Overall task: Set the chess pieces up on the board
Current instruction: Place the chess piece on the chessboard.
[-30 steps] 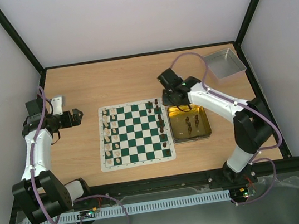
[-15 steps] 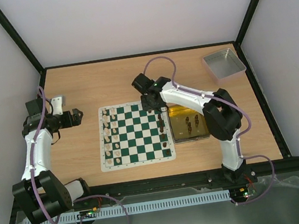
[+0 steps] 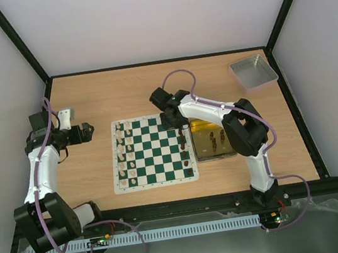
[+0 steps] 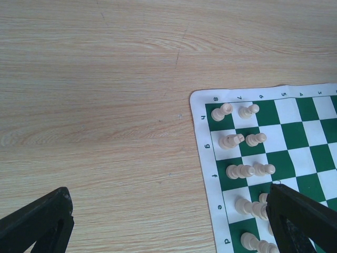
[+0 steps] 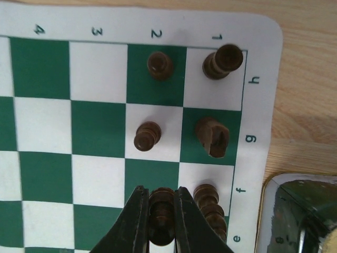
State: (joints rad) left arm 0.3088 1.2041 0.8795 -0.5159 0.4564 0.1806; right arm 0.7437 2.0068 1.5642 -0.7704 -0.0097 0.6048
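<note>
1. Green and white squares make up the board (image 3: 154,155), which lies flat in the middle of the wooden worktop (image 3: 137,86), closer to its near edge than to its far edge.
2. Along the board's left edge, cream-white chess pieces (image 3: 125,155) stand in two files.
3. Along its right edge stand dark brown chess pieces (image 3: 183,145), also in two files.
4. At the board's far right corner, the right gripper (image 5: 158,194) has its fingers drawn narrow, clamped on an upright dark brown piece (image 5: 160,213).
5. That held piece is in the second file from the right edge, three rows in from the far edge, just beside a dark neighbour (image 5: 209,203) on the edge file. Whether its base touches the board cannot be told.
6. Well off the board's left edge, the left gripper (image 3: 87,132) hangs over bare wood with its fingers spread wide, holding nothing.
7. Just beside the board's right edge, a gold tray (image 3: 218,155) holds a few spare dark pieces (image 3: 216,137).
8. At the worktop's far right corner sits a grey tray (image 3: 258,81).
</note>
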